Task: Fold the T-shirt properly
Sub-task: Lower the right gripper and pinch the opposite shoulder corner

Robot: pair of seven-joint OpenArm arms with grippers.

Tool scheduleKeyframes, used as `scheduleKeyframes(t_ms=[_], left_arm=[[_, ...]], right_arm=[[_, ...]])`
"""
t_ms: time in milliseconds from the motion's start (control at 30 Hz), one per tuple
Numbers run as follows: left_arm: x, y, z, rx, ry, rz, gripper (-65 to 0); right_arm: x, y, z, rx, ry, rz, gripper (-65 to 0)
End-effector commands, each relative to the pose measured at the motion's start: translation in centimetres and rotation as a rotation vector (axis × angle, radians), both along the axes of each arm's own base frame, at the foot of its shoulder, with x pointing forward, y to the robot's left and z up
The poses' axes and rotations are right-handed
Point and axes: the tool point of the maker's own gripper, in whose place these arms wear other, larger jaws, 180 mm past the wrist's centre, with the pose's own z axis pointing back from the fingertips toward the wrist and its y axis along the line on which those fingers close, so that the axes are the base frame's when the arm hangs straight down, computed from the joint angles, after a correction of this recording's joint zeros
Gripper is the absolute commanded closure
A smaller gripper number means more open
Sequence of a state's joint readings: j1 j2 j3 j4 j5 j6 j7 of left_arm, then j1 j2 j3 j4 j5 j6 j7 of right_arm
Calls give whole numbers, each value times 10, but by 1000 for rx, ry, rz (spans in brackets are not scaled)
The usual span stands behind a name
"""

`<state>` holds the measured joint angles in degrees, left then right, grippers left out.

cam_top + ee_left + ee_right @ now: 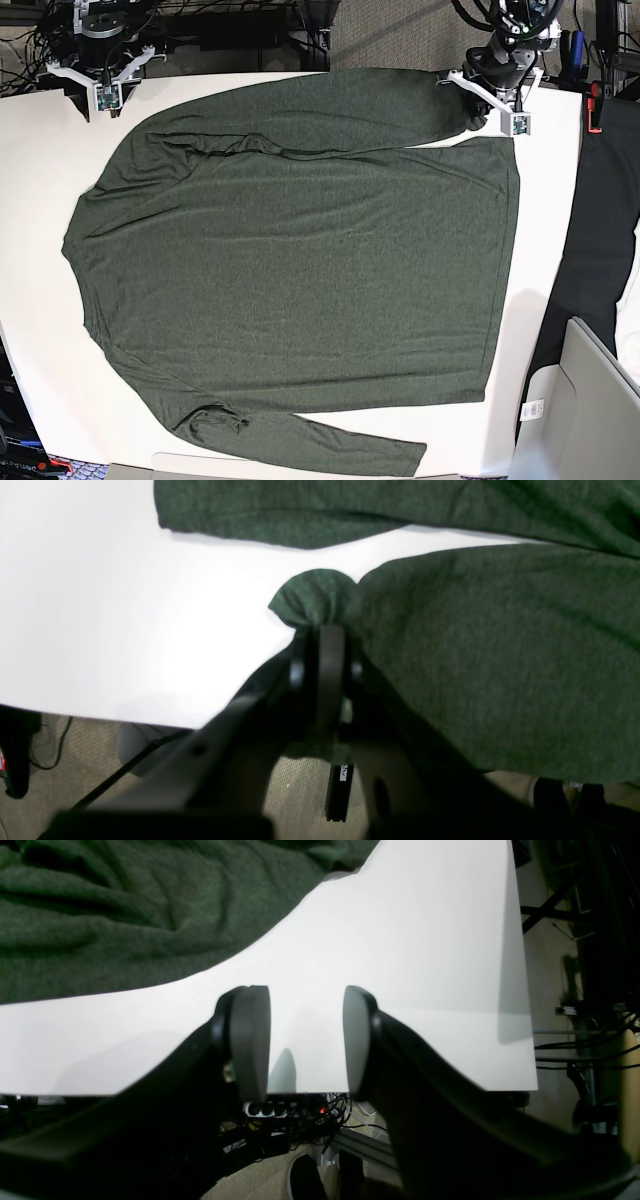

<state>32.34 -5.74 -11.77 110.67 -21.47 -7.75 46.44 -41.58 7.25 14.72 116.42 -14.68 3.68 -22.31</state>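
A white bench [560, 250] is carrying the T-shirt [300, 270], a big dark green heathered knit with long sleeves, which is lying spread almost flat across most of its top, soft and faintly wrinkled. The left claw [320, 645] is pinching a small rounded tuft of the thin fabric at the shirt's edge by the bench's far corner, its dark pads closed on it, probably to lift that corner over for a fold. The right claw [306, 1040] is hovering with its pads parted and holding nothing, over bare bench just beside the shirt.
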Motion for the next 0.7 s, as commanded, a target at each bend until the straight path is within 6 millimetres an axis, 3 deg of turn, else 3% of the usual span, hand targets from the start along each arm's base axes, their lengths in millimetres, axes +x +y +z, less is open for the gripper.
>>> scheduleKeyframes(t_ms=[0,267,500,667], left_arm=[[-5,-1,-2,-5,25,-7,-2],[7,-3,22,13,-46,-24,-1],[7,-3,22,13,-46,-24,-1],[7,-3,22,13,-46,-24,-1]], right_arm=[[4,-1,11,-16,-37,11,-249],[6,2,10,148,-87,-68,-249],[6,-18,3,388,-79,-264,-249],[22,-19,6,569,-98,-343,-249]])
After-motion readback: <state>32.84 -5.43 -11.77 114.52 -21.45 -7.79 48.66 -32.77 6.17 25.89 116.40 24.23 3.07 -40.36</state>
